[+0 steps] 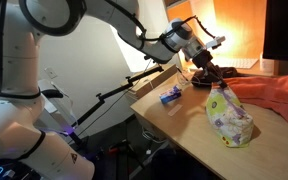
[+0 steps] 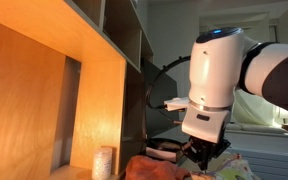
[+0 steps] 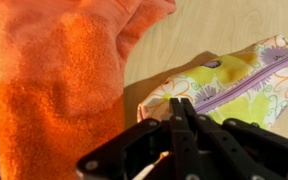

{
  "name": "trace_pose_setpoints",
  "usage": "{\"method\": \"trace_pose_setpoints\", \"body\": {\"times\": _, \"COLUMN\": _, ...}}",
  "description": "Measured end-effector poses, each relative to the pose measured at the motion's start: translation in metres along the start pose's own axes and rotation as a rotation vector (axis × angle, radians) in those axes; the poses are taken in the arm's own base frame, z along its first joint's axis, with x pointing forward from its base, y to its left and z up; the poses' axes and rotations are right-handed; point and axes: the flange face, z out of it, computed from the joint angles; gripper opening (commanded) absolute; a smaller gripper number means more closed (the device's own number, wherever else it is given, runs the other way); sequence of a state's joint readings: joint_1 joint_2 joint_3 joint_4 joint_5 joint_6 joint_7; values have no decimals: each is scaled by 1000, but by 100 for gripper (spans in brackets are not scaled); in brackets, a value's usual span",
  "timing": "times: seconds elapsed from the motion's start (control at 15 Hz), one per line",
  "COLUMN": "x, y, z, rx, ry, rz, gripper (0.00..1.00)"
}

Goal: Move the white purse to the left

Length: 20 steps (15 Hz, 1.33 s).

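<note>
Orange cloth (image 3: 54,90) just beside white purse (image 3: 234,85)

The white arm (image 1: 119,25) stretches forward from its base, elbow raised; the wrist (image 2: 219,85) bends downward; the hand (image 1: 210,76) points down, its dark fingers (image 3: 181,125) pressed together, no gap showing.

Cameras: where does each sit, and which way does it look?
An exterior view: beside the robot's base, facing across the table to the white purse; arm and claw show.
An exterior view: low by the wooden shelves, facing the arm's wrist.
Wrist view: looks down past the shut claw at the purse.
Shared: orange cloth in all three.
</note>
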<state>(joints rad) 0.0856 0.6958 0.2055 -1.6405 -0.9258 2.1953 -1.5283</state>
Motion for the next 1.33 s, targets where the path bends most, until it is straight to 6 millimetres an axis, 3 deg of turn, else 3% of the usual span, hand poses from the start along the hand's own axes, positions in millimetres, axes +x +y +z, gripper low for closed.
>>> {"method": "trace_pose_setpoints", "body": {"times": 0.73, "x": -5, "y": -2, "z": -4, "rx": -62, "ry": 146, "rz": -371, "gripper": 1}}
{"method": "trace_pose_setpoints", "body": {"times": 1.33, "x": 7, "y": 4, "z": -33, "rx": -131, "ry": 164, "rz": -629, "gripper": 1}}
